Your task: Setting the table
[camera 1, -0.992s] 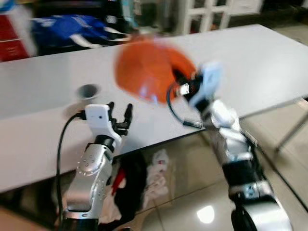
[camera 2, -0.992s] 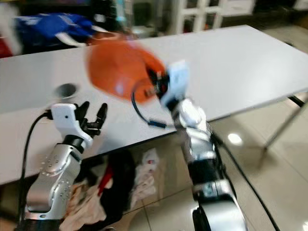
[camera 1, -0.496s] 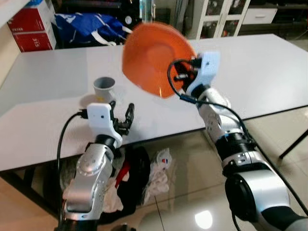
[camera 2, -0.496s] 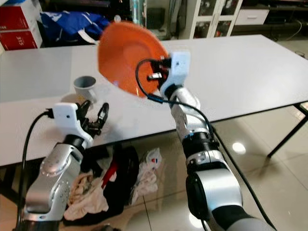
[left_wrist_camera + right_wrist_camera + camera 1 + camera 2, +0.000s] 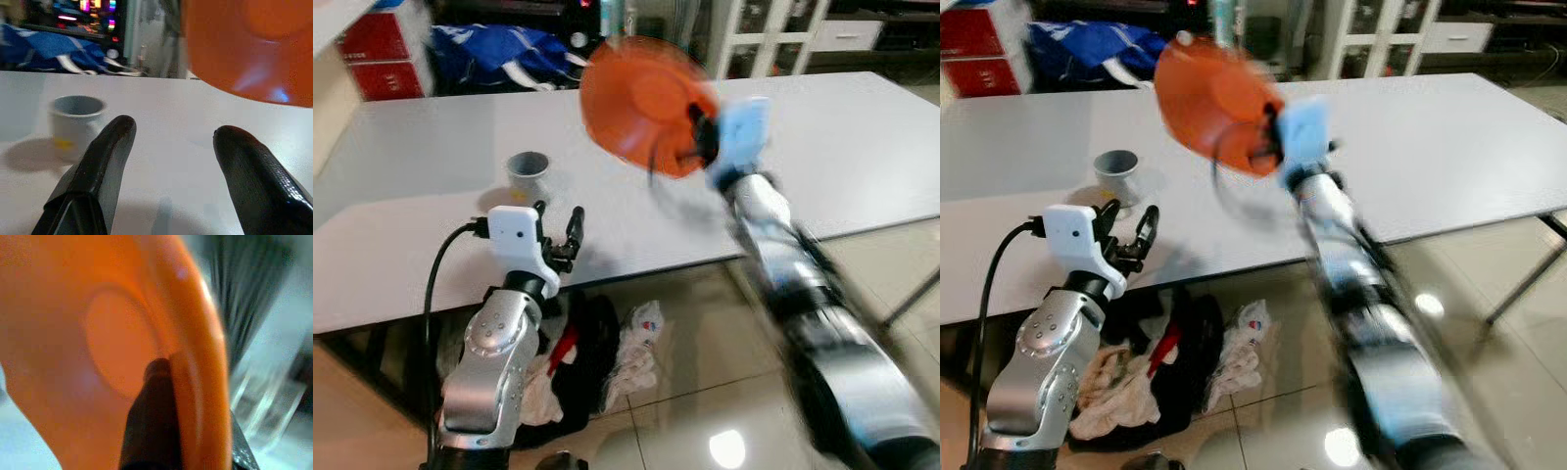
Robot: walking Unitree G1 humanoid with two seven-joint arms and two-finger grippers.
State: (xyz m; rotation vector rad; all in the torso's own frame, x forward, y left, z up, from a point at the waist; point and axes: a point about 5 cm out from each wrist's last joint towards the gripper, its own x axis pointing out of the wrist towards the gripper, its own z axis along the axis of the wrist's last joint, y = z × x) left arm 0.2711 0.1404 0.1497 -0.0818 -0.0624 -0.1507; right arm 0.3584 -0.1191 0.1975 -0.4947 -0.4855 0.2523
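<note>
On the white table [image 5: 862, 147] stands one grey cup [image 5: 527, 174]; right gripper [image 5: 697, 137] pinches one orange plate [image 5: 641, 103], left gripper [image 5: 558, 223] spread empty.

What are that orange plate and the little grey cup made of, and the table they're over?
The orange plate, clamped in the right gripper, looks like glossy plastic: its even colour carries soft light spots. The grey cup seems matte plastic or ceramic; the dull surface leaves it open. The table has a smooth pale top, probably laminate, with faint sheen and a thin dark edge.
</note>
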